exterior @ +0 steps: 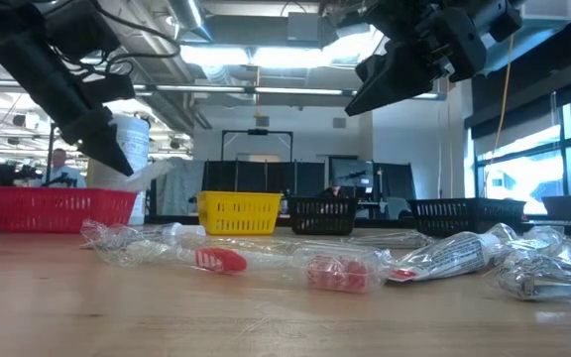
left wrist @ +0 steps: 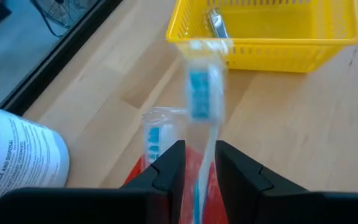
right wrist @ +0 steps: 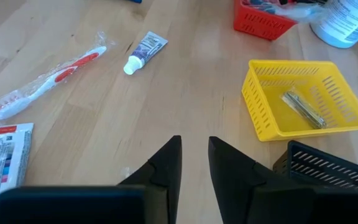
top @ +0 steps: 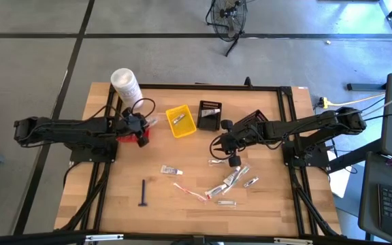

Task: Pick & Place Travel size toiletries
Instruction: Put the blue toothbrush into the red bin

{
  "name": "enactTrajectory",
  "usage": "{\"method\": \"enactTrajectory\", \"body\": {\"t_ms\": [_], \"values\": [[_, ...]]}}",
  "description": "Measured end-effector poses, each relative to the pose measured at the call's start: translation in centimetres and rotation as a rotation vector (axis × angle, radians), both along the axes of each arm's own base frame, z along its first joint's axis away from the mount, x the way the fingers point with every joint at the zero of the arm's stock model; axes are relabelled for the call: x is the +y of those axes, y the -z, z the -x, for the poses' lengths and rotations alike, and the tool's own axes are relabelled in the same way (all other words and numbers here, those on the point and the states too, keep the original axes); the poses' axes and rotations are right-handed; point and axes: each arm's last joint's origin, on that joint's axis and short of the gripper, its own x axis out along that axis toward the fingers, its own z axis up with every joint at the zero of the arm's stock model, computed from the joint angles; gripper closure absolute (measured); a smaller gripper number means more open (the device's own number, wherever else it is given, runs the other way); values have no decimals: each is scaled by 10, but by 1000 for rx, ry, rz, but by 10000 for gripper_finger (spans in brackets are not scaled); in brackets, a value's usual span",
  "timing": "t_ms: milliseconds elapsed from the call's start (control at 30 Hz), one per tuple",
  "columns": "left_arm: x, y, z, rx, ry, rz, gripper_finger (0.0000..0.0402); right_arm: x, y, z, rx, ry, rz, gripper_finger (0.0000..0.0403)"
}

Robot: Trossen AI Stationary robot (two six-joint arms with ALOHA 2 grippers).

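My left gripper hovers over the red basket and is shut on a clear-wrapped blue toothbrush. A second wrapped blue item sticks out of that basket. My right gripper hangs above the table near the black basket; its fingers stand a narrow gap apart with nothing between them. On the wood lie a red toothbrush, a white mini tube, a sachet, a dark blue razor and a cluster of wrapped items. My left gripper pinches the wrapped toothbrush by its handle between the two fingers, which lie along it. The brush head juts out past the fingertips toward the yellow basket. It is lifted clear of the red basket underneath.
The yellow basket holds one silvery item. The big white tub stands at the far left corner, close behind the left gripper. Bare wood lies between the baskets and the scattered items near the front edge.
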Motion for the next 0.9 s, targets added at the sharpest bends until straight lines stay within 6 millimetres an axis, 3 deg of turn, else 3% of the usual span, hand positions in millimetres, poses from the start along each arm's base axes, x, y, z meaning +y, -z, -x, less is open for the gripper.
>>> {"method": "enactTrajectory", "body": {"t_ms": [200, 567, 900], "values": [[-2, -3, -2, -16, -26, -82, 318, 0, 0, 0, -2, -10, 13, 313], [-3, -32, -28, -283, 96, -284, 318, 0, -1, -1, -21, -29, 36, 293], [9, 1, -46, -87, 102, -212, 318, 0, -3, -2, -37, -31, 37, 283]]}}
